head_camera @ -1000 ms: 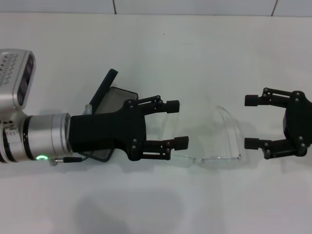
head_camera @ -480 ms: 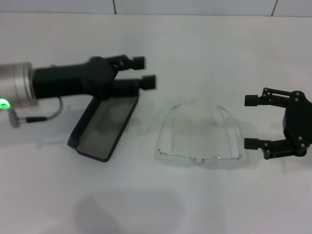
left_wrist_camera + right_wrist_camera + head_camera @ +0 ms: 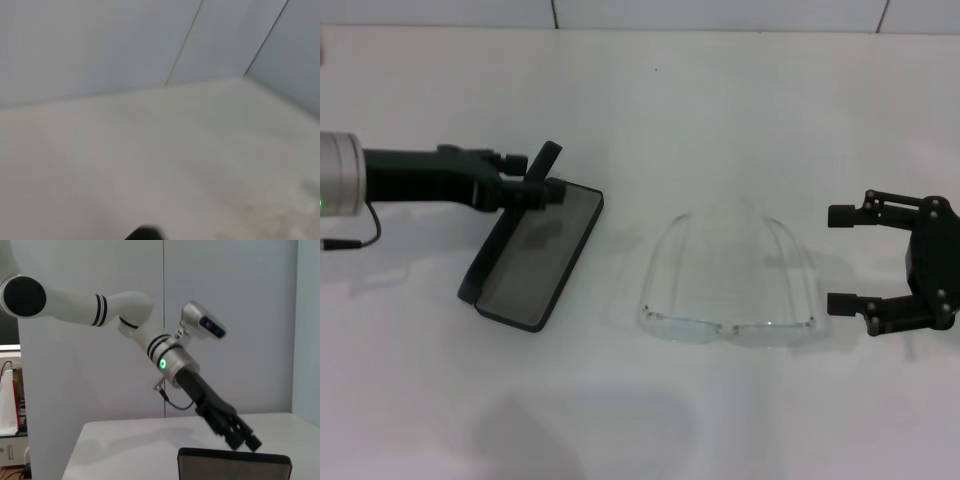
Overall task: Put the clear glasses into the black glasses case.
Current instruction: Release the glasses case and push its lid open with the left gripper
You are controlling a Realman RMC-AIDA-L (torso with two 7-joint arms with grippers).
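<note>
Clear glasses [image 3: 728, 275] between black glasses case [image 3: 535, 250], right claw [image 3: 842, 258]

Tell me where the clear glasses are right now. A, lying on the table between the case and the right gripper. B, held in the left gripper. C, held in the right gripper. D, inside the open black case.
A: the clear glasses lie on the white table, between the black glasses case and the open right gripper, touching neither.

You have the black glasses case [image 3: 535, 255] lying open at left, the clear glasses [image 3: 730, 280] right of it, both on the table [image 3: 650, 420].
</note>
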